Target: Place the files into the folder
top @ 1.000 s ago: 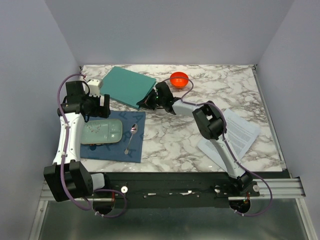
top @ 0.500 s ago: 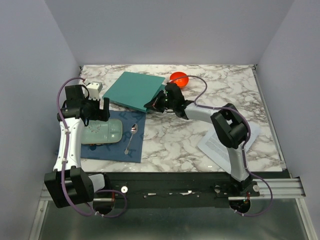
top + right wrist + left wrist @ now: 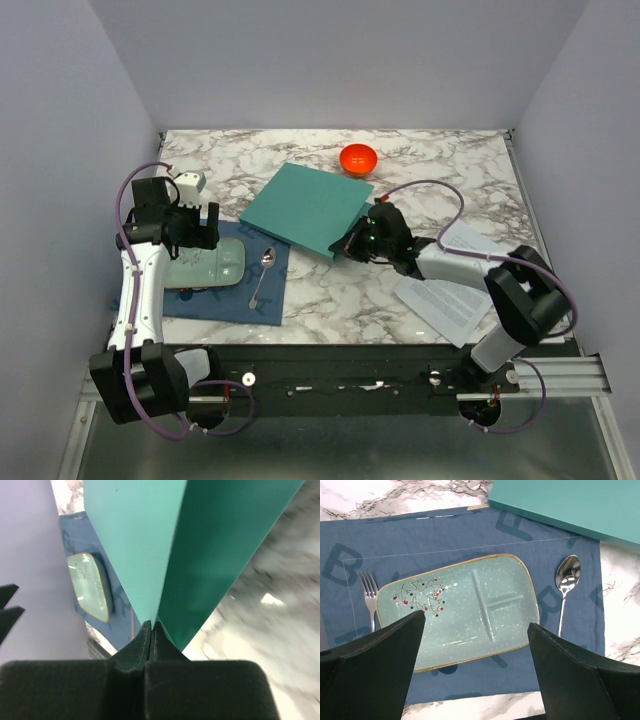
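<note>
White printed sheets, the files (image 3: 470,300), lie nearest me, to the right of the folder (image 3: 300,205) and well apart from it, partly under my right arm. To the folder's near left is the blue mat (image 3: 235,300) with a mint plate (image 3: 205,265) and a spoon (image 3: 262,272). My left tool (image 3: 207,228) hangs left of the folder, above the plate, fingers wide apart and holding nothing. My right tool (image 3: 350,244) is clamped on the folder's near-right edge, fingers pressed together on thin teal board. Just beyond the folder's far corner an orange bowl (image 3: 358,157) stands on the marble bench (image 3: 450,170).

What worries me is the grip. It is narrow and right at the rim, so the folder could pivot or slip out on a quick move. Its left corner reaches over the mat near the spoon, and a swing there could sweep the spoon or nudge the plate. My right forearm crosses the files, and dragging it could crease or scatter them. From above the folder looks closed, so I judge the sheets have no way in yet.

The overhead view gives the whole layout, bowl and files included, but not the grip. My right wrist view shows the fingers shut on the edge where a pale face and a darker face meet. Whether I hold one cover or both I cannot tell. Only my left wrist view shows the fork (image 3: 368,592), on the side of the mat farthest from the folder.
</note>
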Robot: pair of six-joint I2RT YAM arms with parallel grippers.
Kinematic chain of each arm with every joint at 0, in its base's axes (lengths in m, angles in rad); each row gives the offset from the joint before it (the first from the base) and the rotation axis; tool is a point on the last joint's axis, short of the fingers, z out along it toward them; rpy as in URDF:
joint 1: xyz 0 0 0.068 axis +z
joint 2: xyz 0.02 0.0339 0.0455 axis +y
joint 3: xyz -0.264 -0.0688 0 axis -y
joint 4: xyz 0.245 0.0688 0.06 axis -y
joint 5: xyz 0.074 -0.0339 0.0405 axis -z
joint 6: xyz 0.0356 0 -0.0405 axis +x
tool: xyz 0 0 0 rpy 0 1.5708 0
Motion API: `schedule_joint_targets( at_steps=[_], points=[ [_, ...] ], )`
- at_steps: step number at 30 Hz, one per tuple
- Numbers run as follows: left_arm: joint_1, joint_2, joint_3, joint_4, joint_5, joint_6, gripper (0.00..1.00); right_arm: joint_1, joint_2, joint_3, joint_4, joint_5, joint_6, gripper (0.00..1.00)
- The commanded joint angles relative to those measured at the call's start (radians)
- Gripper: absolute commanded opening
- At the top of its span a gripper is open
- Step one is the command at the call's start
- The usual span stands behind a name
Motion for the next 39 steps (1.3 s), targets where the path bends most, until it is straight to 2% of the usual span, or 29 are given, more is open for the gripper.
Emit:
schedule_joint_targets(
  at_steps=[1,6,10,11,13,14,17,21,25,28,31,32,34,35,36,39],
  points=[
    [0.006,-0.016,-0.011,-0.006,0.003,0.008,0.99,0.021,-0.234,-0.188,-0.077,0.194,-0.020,0.01],
    [0.003,-0.004,-0.011,-0.009,0.026,-0.009,0.99,0.077,-0.444,-0.349,-0.195,0.342,0.020,0.01],
    [-0.023,0.002,0.006,-0.021,0.037,-0.021,0.99,0.174,-0.490,-0.372,-0.312,0.442,0.057,0.01],
    [-0.032,0.002,0.009,-0.023,0.036,-0.025,0.99,0.209,-0.482,-0.371,-0.318,0.446,0.058,0.03],
    [-0.051,0.001,0.018,-0.026,0.020,-0.033,0.99,0.238,-0.430,-0.359,-0.329,0.434,0.060,0.23],
    [-0.065,-0.001,0.021,-0.029,0.020,-0.036,0.99,0.264,-0.409,-0.328,-0.338,0.419,0.058,0.40],
    [-0.080,0.004,0.029,-0.033,0.008,-0.042,0.99,0.324,-0.312,-0.271,-0.396,0.387,0.041,0.64],
    [-0.088,0.011,0.040,-0.043,-0.003,-0.041,0.99,0.383,-0.249,-0.147,-0.488,0.347,-0.047,0.80],
    [-0.089,0.005,0.043,-0.046,-0.007,-0.038,0.99,0.387,-0.284,-0.100,-0.568,0.351,-0.124,0.85],
    [-0.088,-0.002,0.038,-0.049,-0.004,-0.038,0.99,0.346,-0.379,-0.073,-0.585,0.445,-0.248,0.89],
    [-0.097,-0.007,0.024,-0.053,0.008,-0.039,0.99,0.182,-0.418,-0.049,-0.562,0.405,-0.371,0.91],
    [-0.102,-0.012,0.018,-0.058,0.011,-0.045,0.99,0.097,-0.412,-0.024,-0.559,0.391,-0.399,0.92],
    [-0.129,-0.019,-0.011,-0.055,0.014,-0.053,0.99,0.015,-0.361,0.005,-0.547,0.371,-0.474,0.92],
    [-0.178,-0.032,-0.023,-0.043,0.006,-0.067,0.99,-0.058,-0.338,0.038,-0.544,0.344,-0.488,0.92],
    [-0.193,-0.035,-0.049,-0.035,-0.003,-0.074,0.99,-0.089,-0.280,0.054,-0.539,0.338,-0.508,0.92],
    [-0.354,-0.039,-0.089,0.006,-0.055,-0.119,0.99,-0.172,-0.203,0.100,-0.515,0.325,-0.506,0.88]
  ],
)
